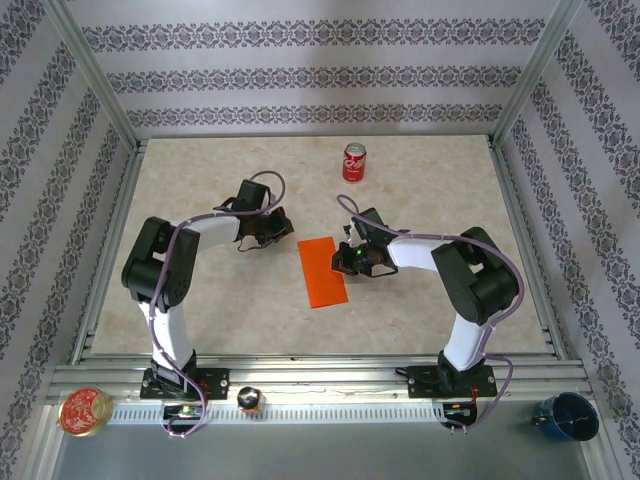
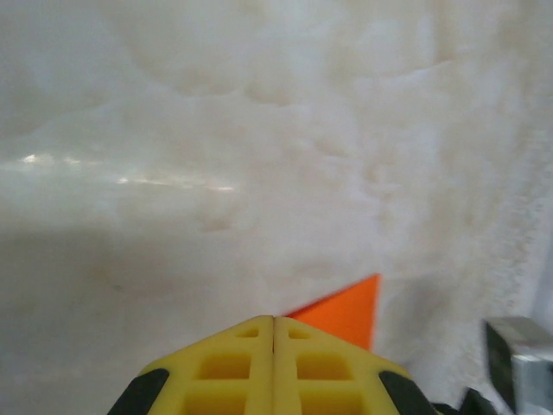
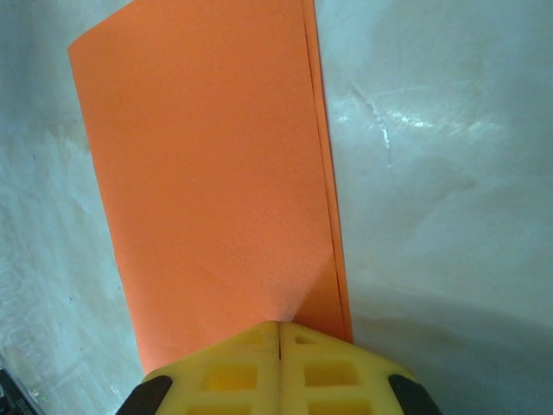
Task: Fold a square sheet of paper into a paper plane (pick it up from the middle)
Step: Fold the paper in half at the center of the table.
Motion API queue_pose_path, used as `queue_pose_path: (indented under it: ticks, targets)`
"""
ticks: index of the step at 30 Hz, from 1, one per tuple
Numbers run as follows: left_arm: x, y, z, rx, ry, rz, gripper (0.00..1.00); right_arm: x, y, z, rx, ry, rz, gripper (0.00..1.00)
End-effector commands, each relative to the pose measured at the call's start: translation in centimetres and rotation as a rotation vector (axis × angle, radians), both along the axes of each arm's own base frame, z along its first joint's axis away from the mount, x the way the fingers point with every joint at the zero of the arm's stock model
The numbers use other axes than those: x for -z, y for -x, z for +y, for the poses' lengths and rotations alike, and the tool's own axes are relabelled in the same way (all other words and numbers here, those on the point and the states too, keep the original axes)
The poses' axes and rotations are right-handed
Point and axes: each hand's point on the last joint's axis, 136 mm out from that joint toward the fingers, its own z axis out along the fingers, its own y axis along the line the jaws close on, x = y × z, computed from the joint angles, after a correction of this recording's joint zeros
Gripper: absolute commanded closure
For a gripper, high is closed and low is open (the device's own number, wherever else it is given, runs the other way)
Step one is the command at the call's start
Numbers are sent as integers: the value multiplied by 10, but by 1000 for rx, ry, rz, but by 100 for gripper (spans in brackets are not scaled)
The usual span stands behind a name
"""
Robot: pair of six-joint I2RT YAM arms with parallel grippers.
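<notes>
The square sheet of paper (image 1: 322, 272) is bright orange and lies flat on the table, folded double into a long rectangle. In the right wrist view the sheet (image 3: 207, 173) shows two layered edges along its right side. My right gripper (image 3: 278, 327) is shut, its yellow tips resting on the sheet close to those edges; from above it (image 1: 350, 262) sits at the rectangle's right side. My left gripper (image 1: 268, 228) is shut and empty, just left of the sheet's far end. In its own view, one orange corner (image 2: 350, 311) peeks past the closed tips (image 2: 275, 320).
A red soda can (image 1: 354, 162) stands upright at the back of the marble-patterned table (image 1: 200, 300). Metal rails (image 1: 300, 368) frame the table. Off the table at the front are a round tin (image 1: 84, 411) on the left and a blue cup (image 1: 567, 416) on the right.
</notes>
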Motion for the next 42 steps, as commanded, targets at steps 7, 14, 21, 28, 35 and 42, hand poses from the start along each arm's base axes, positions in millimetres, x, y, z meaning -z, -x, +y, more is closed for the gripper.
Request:
queue_pose_path:
  ticks: [7,14,21,28,35,42]
  targets:
    - [-13,38,-44,184,162,-41,100,52,45,-44,22,208,194,100]
    - [18,51,-44,187,133,-3,100,51,46,-44,23,201,198,100]
    - [31,40,-39,128,109,-6,99,49,48,-46,21,209,192,100]
    - [23,31,-47,131,161,-37,98,53,51,-48,27,212,198,100]
    - [56,36,-35,103,92,61,98,52,50,-48,27,210,195,100]
    - [69,30,-4,13,12,98,97,53,51,-49,26,213,198,100]
